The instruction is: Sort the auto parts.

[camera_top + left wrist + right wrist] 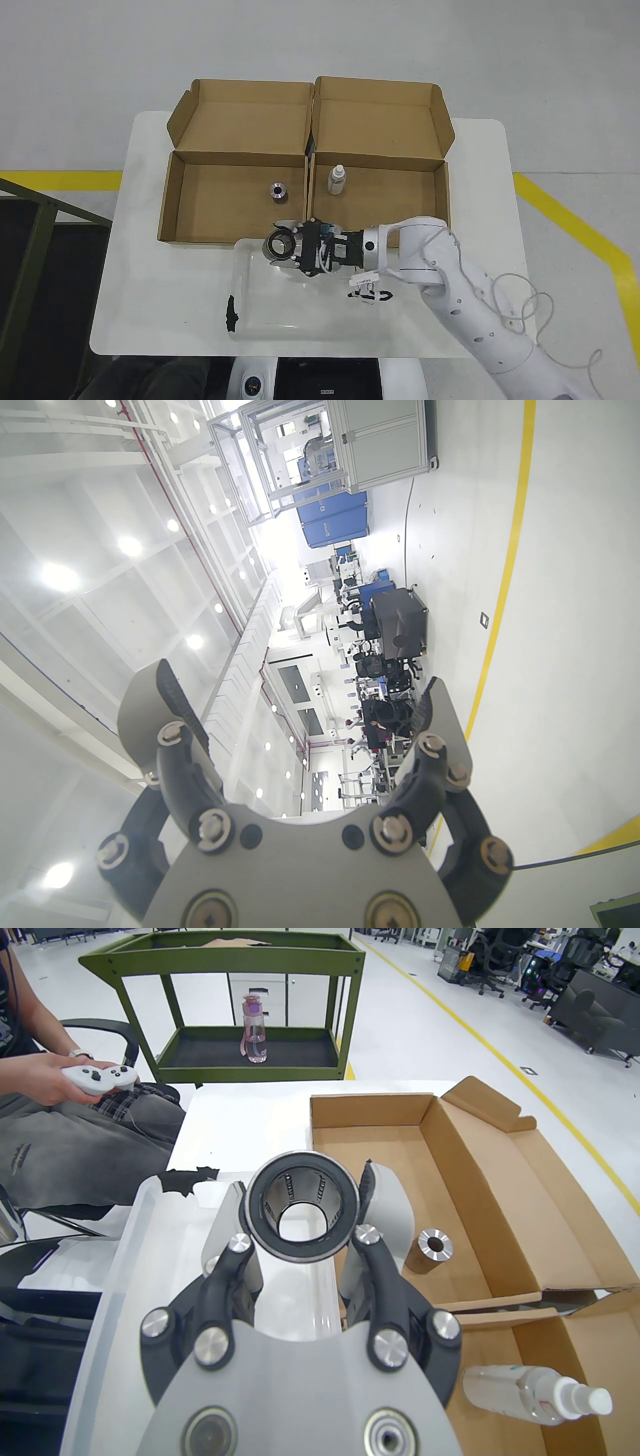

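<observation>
Right pincer (303, 1185): it was closed partway on a ring-ended metal bearing (302, 1200), one finger on each side of its barrel.
Bearing: one, held clear above the far edge of the clear tray (290, 300), its open end facing up.
Left pincer (300, 687): it was spread wide, with nothing between the pads.
Cardboard boxes: two, side by side just beyond the tray, lids folded back.
Bushing (277, 190): one, upright in the bushing box (215, 205), beyond the tray's far edge.
Spray bottle (338, 180): one, standing in the bottle box (400, 195), beyond the tray.
Black piece (231, 315): one, at the tray's near corner.
Worktop (130, 300): white, under the tray.
</observation>
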